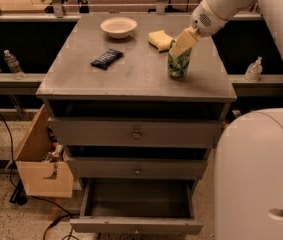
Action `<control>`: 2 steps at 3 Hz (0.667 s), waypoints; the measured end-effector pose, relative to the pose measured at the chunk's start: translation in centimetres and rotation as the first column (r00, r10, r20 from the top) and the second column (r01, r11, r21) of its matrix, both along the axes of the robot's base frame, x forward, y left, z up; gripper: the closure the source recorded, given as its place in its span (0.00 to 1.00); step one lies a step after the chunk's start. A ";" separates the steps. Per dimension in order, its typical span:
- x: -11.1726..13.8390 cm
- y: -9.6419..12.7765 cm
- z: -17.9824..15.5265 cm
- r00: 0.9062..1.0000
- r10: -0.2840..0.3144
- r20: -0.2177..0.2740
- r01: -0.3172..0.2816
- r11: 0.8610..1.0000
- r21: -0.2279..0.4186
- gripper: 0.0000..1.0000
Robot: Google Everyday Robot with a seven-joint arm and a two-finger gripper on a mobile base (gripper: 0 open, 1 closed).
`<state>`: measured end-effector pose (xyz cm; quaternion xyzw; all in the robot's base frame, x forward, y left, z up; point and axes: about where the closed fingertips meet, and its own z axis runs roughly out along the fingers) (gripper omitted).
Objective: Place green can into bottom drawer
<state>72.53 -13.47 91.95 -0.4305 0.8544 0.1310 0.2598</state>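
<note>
gripper: the gripper [183, 43] is over the right side of the cabinet top, coming in at a slant from the upper right on the white arm [221, 6]

claw state: narrow, looks clamped onto the upper part of the can, with the pale fingers covering its rim

can: the can [179, 66] is upright, green and white, near the right front of the cabinet [136, 81] top. Honestly can't tell if its base sits on the surface or is just off it

bottom drawer: the bottom drawer [137, 206] is pulled out toward the camera, dark inside, with the front panel at the lower edge of the view. It's well below the can and a bit to the left of it

other drawers: the top drawer [131, 133] and middle drawer [137, 168] are both partly pulled out, each with a small round knob in the middle

sponge: the yellow sponge [159, 39] is just behind and left of the can, close to the gripper. Can't say if they're touching

bowl: a pale bowl [118, 26] sits at the back of the top, left of the sponge

packet: a dark flat packet [107, 58] lies on the left half of the top, well apart from the can

floor stuff: an open cardboard box [43, 176] is against the cabinet's left side, with cables on the speckled floor next to it

bottles: one clear bottle [12, 64] is on the ledge to the left and another bottle [254, 70] on the ledge to the right

robot body: the big white base [258, 174] fills the lower right corner, beside the cabinet
</note>
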 end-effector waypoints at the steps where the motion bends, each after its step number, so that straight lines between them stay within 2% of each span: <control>1: -1.9 0.3 2.4 0.999 0.025 0.036 -0.025 1.000 0.000 1.00; 2: -5.6 1.2 5.0 0.999 0.005 0.050 -0.004 1.000 -0.010 1.00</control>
